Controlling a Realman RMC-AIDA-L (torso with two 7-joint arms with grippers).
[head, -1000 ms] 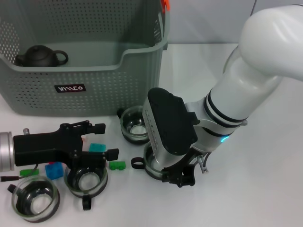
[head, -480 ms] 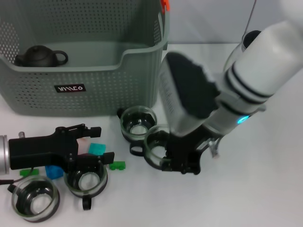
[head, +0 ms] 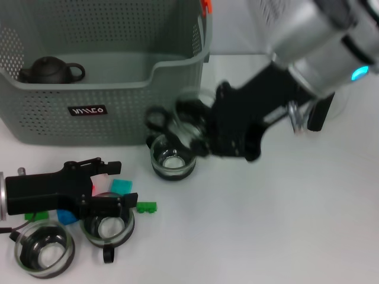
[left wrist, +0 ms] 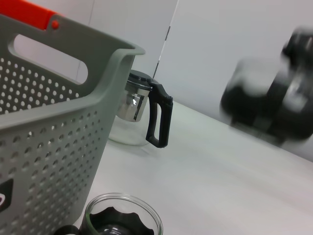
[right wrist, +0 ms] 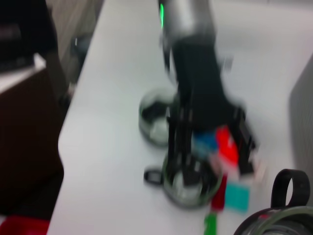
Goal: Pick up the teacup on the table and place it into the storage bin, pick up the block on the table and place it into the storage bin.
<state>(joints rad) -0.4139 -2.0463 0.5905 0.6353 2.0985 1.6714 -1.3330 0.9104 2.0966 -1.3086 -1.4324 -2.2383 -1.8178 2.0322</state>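
Motion blur covered your right gripper (head: 204,133), which was raised above the white surface (head: 284,225) just in front of the large grey-green perforated plastic storage bin (head: 118,100), near its front right corner. Its black jaws were clenched on a clear glass teacup with a black handle (head: 186,115), held in the air clear of the surface, beside the bin's wall and not inside it. Directly below that cup, a second glass teacup with a dark base ring (head: 172,157) stood on the surface.

Your left gripper (head: 109,186) lay low near the front left, its jaws released and spread around nothing, over a third glass teacup (head: 108,228); a fourth glass cup (head: 44,248) stood just beside that one. Small blocks lay around it: a teal block (head: 121,186), a blue block (head: 67,216), a green studded block (head: 146,207) and another green piece (head: 35,216).

Inside the bin, at its left end, sat a dark clay teapot (head: 50,70). An orange tab (head: 205,6) marked the bin's rim, and a small black label with white lettering (head: 87,110) was on its front wall. From the left wrist camera you could see a glass pitcher with a black handle (left wrist: 142,112) standing on the surface beyond the bin.
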